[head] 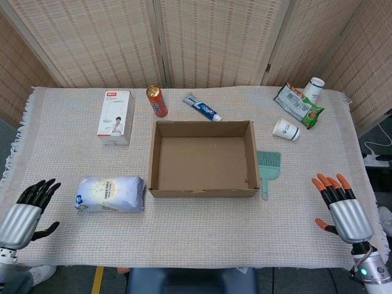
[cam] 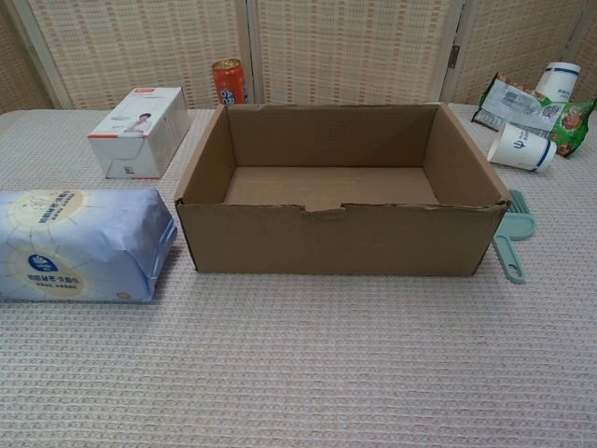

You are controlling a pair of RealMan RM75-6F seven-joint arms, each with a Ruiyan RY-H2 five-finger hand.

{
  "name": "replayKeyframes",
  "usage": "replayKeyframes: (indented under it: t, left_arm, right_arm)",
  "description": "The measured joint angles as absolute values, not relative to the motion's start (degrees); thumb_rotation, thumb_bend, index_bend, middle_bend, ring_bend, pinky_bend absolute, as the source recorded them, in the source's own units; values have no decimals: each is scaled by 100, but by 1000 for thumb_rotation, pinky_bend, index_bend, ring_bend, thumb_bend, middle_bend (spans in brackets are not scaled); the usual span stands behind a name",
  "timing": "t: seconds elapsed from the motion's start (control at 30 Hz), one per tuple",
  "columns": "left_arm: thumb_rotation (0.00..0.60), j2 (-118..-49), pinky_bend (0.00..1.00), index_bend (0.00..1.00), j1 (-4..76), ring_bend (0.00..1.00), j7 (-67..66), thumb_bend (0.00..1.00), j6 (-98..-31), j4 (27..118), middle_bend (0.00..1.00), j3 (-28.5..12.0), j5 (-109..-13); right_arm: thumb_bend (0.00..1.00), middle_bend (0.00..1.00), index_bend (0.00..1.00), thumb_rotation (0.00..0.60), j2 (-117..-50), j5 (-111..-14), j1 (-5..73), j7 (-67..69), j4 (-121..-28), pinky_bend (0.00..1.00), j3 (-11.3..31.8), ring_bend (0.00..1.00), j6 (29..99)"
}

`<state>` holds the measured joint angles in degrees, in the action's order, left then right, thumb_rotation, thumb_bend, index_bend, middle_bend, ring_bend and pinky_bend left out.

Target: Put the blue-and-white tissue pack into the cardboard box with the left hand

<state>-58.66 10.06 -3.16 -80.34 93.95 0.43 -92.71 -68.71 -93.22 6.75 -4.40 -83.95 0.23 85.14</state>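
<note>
In the head view, the blue-and-white tissue pack (head: 110, 193) lies flat on the table cloth (head: 202, 233), just left of the open cardboard box (head: 203, 158) and apart from it. The left hand (head: 27, 207) hovers at the near left edge, fingers spread, grasping nothing. The right hand (head: 340, 205) is likewise released at the near right. In the chest view, the tissue pack (cam: 79, 245) sits beside the box (cam: 340, 235); neither hand shows.
</note>
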Motion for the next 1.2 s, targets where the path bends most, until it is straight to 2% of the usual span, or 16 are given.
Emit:
replayKeyframes:
  t: [0.2, 0.43, 0.63, 0.8, 1.2]
  left_arm:
    - [600, -5596, 116, 0, 1477, 0, -1198, 210, -7056, 10250, 0, -24, -8846]
    - [600, -5852, 90, 0, 1970, 0, -2096, 208, -6195, 10479, 0, -212, -7660]
    - [600, -6332, 86, 0, 2391, 0, -2943, 207, -5938, 10539, 0, -423, -6675]
    - [600, -6543, 85, 0, 2681, 0, -3382, 206, -5974, 10719, 0, -582, -6288]
    - [600, -6767, 85, 0, 3116, 0, -3763, 204, -5728, 10619, 0, -504, -5684]
  right_arm:
    - [0, 37, 76, 600, -6777, -9368, 640, -501, -8565, 0, -18, 0, 8549]
    - [0, 37, 76, 600, -6670, -9347, 629, -363, -8659, 0, -10, 0, 8551]
    - [0, 37, 76, 600, -6629, -9326, 637, -324, -8696, 0, -2, 0, 8520]
    - [0, 37, 77, 600, -6612, -9308, 634, -305, -8708, 0, 18, 0, 8532]
    - [0, 37, 77, 600, -6548, -9268, 624, -238, -8755, 0, 65, 0, 8563]
